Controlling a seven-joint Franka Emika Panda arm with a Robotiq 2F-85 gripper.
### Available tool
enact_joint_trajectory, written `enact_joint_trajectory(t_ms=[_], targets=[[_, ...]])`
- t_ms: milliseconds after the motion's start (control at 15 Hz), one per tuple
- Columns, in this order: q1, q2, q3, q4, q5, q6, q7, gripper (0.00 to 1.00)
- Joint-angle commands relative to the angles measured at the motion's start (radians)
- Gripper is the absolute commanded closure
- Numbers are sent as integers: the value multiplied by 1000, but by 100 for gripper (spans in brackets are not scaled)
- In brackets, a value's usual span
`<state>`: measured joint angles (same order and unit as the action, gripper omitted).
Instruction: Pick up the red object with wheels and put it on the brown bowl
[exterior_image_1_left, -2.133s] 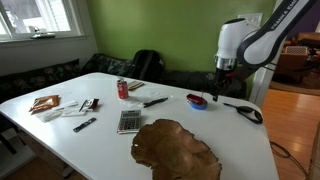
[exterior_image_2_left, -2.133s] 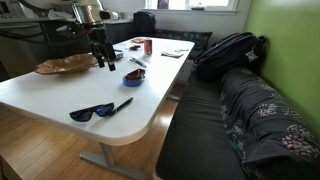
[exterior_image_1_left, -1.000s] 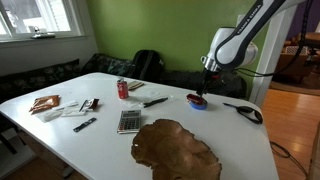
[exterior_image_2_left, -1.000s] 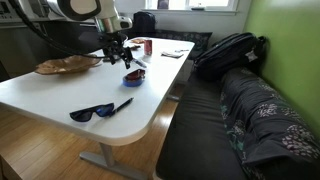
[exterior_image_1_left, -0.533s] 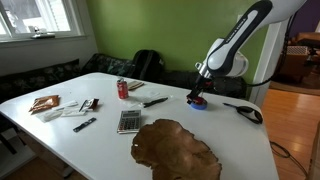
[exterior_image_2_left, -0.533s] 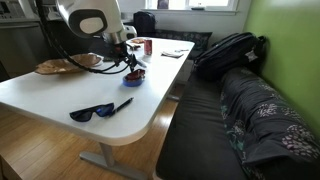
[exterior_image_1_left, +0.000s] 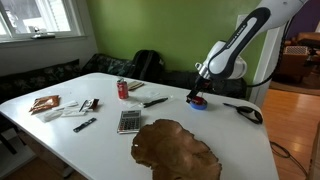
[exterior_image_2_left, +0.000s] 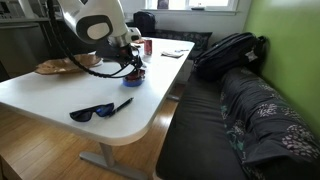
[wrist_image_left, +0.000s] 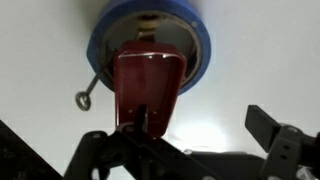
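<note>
Wrist view: the red object with wheels (wrist_image_left: 148, 85) lies across the blue ring (wrist_image_left: 203, 52), its upper end inside the ring and its lower end over the ring's near edge. The toy is cradled by the ring and so prob. raised a bit off the table (wrist_image_left: 260, 60). That is likely why it is approached from above at a tilt, w/ its long sides presented to the fingers.

The gripper (wrist_image_left: 185, 148) is spread wide and nothing is held. One finger (wrist_image_left: 272, 130) is well off the toy's side. The opp. finger sits nearer the toy, and contact there can't be confirmed. A dark part at the toy's lower end can't be told from gripper hardware.

In an exterior view the gripper (exterior_image_1_left: 197, 96) is set low, right over the ring. The brown bowl (exterior_image_1_left: 175, 150) is empty and well apart from the ring, w/ a calculator (exterior_image_1_left: 129, 121) just beside it.

Judged: this is the pick step, and the grasp is not yet made. The jaws are to be closed across the toy's width before any lift. The ring could be dragged along if caught by a fingertip.
</note>
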<state>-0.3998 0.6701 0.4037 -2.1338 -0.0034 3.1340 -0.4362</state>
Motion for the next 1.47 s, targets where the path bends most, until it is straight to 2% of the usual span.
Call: enact_joint_trajectory(t_ms=[0,67,267,600,733,1000,1200,1267,1400], targets=[[-1,44,-22,30,-45,10,38,13],[-7,51,-18,34,-49,14,34,25],[-25,66,-1,45,-64,31,26,51],[-38,76,12,53,-90,52,20,89],[-44,81,17,53,-104,61,22,100],[-49,82,25,48,-134,106,31,99],[-61,53,63,16,-182,147,38,99],[-43,31,55,3,-192,137,52,99],[-44,7,84,-11,-191,100,91,99]])
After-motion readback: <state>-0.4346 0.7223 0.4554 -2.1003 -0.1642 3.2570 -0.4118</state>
